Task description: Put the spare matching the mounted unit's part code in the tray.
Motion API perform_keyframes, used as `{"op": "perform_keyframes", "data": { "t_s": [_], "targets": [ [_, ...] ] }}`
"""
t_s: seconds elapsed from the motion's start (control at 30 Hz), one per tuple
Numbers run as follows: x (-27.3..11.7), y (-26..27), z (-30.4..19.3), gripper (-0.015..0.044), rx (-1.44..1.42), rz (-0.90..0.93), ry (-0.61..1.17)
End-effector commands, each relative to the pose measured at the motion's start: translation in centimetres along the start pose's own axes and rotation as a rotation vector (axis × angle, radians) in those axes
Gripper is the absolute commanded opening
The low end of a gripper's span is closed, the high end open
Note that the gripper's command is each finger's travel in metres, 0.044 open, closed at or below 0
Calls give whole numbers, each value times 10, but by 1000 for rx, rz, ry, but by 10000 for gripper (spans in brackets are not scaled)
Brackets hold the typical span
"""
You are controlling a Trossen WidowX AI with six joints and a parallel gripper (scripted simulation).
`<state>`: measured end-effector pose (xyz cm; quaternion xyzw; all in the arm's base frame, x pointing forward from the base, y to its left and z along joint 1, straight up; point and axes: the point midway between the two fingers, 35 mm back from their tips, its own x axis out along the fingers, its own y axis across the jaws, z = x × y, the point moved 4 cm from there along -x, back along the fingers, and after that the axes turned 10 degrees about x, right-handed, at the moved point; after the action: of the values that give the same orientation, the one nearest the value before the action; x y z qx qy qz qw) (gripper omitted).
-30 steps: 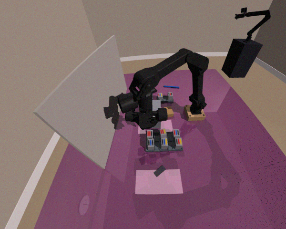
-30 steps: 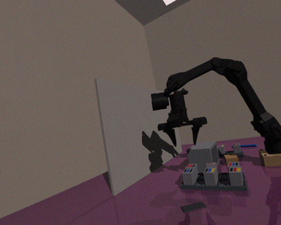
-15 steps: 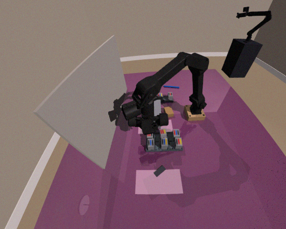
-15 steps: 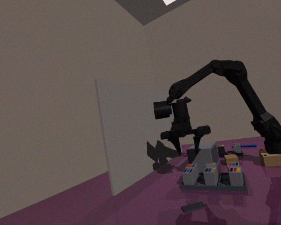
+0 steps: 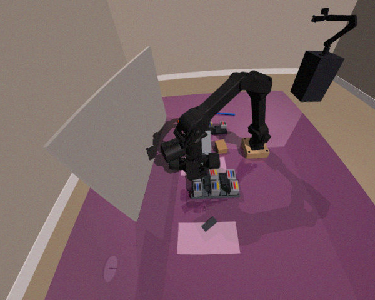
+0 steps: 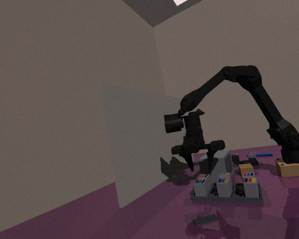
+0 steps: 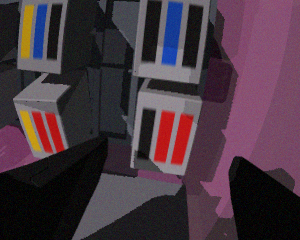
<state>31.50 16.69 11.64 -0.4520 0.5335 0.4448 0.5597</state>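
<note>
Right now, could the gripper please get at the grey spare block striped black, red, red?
Probably yes: the gripper hangs nearly above that spare, fingers apart and empty, its top uncovered. The neighbouring spares and large grey unit stand close, so room looks tight.

Arm [image 5: 210, 106] hides mounted unit [image 5: 206, 143]; pincer [image 7: 157, 227] fingertips cropped.
</note>
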Motion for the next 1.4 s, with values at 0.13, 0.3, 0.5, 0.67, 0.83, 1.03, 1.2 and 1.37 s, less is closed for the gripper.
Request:
{"op": "perform_keyframes", "data": {
  "t_s": [0.13,0.3,0.5,0.67,0.83,1.03,1.2,1.37],
  "targets": [
    [15,1,0,300,4,7,1],
    [24,1,0,300,4,7,1],
    [34,1,0,300,4,7,1],
    [42,2,-1,300,4,7,2],
    [50,3,-1,300,4,7,2],
    [55,3,-2,300,4,7,2],
    [54,3,-2,274,0,5,4],
    [54,3,-2,162,0,5,4]
  ]
}}
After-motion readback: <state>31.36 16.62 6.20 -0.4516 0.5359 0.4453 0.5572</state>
